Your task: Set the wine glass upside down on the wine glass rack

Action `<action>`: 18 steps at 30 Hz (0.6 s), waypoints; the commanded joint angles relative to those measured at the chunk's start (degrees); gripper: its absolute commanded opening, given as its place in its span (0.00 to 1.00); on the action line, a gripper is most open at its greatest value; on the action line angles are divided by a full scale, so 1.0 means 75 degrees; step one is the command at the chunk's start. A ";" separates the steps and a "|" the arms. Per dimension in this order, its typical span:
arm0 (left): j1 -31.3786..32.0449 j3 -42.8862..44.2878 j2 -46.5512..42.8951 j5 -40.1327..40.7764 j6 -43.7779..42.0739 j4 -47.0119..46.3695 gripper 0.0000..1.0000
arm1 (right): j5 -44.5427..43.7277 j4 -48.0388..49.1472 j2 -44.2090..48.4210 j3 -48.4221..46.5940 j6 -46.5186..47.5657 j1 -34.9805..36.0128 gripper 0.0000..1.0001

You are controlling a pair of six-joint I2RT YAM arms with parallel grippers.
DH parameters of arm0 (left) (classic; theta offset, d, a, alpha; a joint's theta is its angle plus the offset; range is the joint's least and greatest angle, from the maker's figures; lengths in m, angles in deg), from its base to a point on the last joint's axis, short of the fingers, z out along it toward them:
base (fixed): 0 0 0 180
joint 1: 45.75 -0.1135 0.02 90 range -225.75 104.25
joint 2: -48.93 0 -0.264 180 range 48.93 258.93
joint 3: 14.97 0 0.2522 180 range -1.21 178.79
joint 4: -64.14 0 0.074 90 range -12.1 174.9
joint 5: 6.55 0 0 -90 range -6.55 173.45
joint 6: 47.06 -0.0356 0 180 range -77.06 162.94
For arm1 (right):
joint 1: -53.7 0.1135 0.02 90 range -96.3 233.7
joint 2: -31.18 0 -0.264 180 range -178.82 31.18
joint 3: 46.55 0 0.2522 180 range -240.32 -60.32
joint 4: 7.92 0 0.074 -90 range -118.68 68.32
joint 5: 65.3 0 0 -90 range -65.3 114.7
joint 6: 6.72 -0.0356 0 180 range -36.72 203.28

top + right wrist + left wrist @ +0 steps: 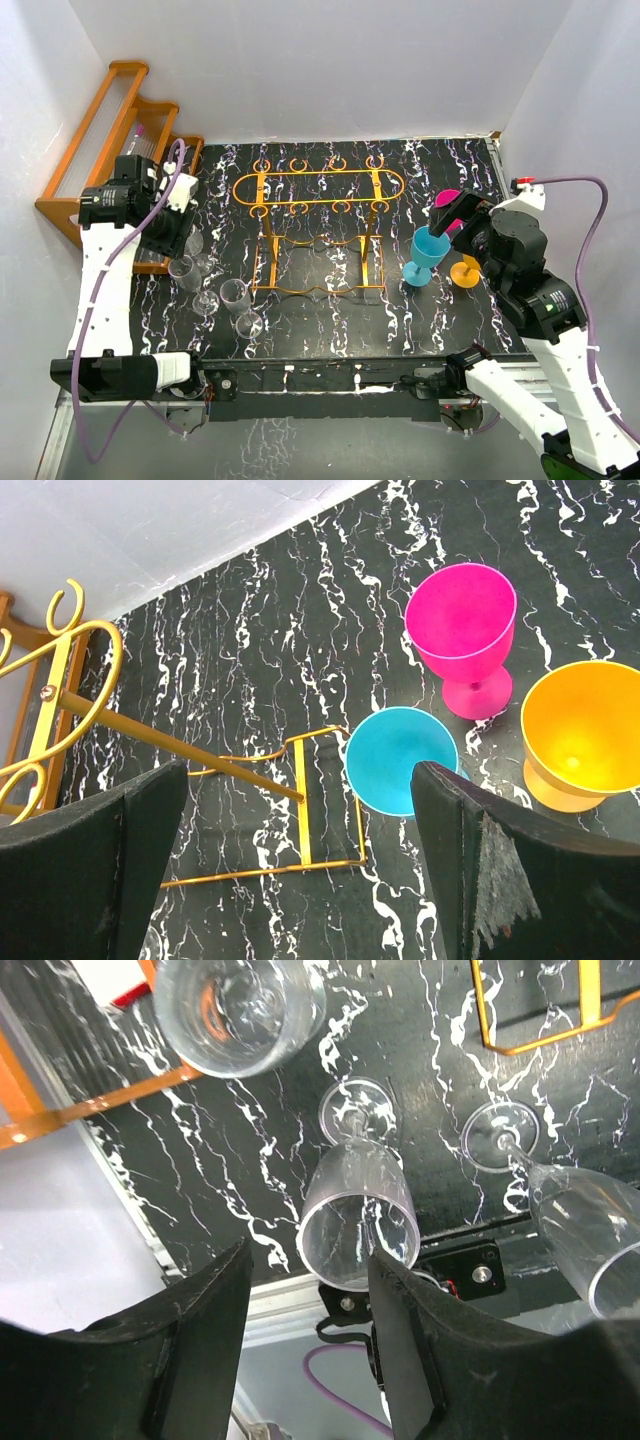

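One clear wine glass is seen at frame centre beyond the left end effector, parted and empty — the right end effector is spread wide.

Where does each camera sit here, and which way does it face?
Top external: above and behind the bases, looking down on the marbled table and wine glass rack; left arm and right arm show.
Left wrist: on the left arm, facing down and back towards the near edge, over clear wine glasses; own jaws apart.
Right wrist: facing down towards the back wall, over blue goblet, pink goblet and orange goblet; own jaws wide.
Shared: top and right wrist both show rack and goblets.
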State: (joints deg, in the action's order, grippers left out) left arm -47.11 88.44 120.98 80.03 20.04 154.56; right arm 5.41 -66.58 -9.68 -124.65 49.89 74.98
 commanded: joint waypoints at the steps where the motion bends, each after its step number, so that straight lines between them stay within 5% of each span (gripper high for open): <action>1: 0.0009 -0.0496 -0.0084 -0.0181 0.0175 0.0057 0.49 | 0.0199 0.0502 0.0026 0.0058 0.0071 0.0014 0.98; 18: 0.0017 -0.2050 -0.0216 0.0315 0.0265 -0.0866 0.40 | 0.0159 0.0549 0.0185 0.0319 0.0092 0.0022 0.98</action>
State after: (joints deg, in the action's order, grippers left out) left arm -47.11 74.82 120.94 82.06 21.99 148.49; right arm 6.75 -65.45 -9.24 -122.29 50.18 74.98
